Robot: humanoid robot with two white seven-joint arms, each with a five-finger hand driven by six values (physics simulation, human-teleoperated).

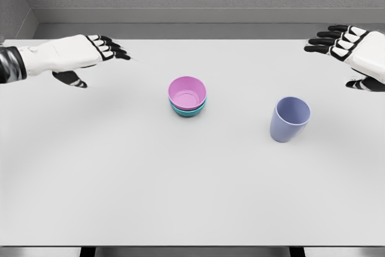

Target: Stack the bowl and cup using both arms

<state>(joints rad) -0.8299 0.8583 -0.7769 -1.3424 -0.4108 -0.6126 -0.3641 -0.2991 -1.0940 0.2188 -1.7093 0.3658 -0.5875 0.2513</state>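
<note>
Upright at right of centre, the cup [289, 119] lies nearer the open, empty right hand [349, 46] at upper right than the open left hand [90, 52] at upper left; stacked bowls [187, 95] sit centre.

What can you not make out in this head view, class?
- Teal bowl: mostly hidden by the pink bowl nested in it.
- Right hand: wrist and arm cut off by the right edge.
- Cup: its bottom inside is hidden by its own wall.
</note>
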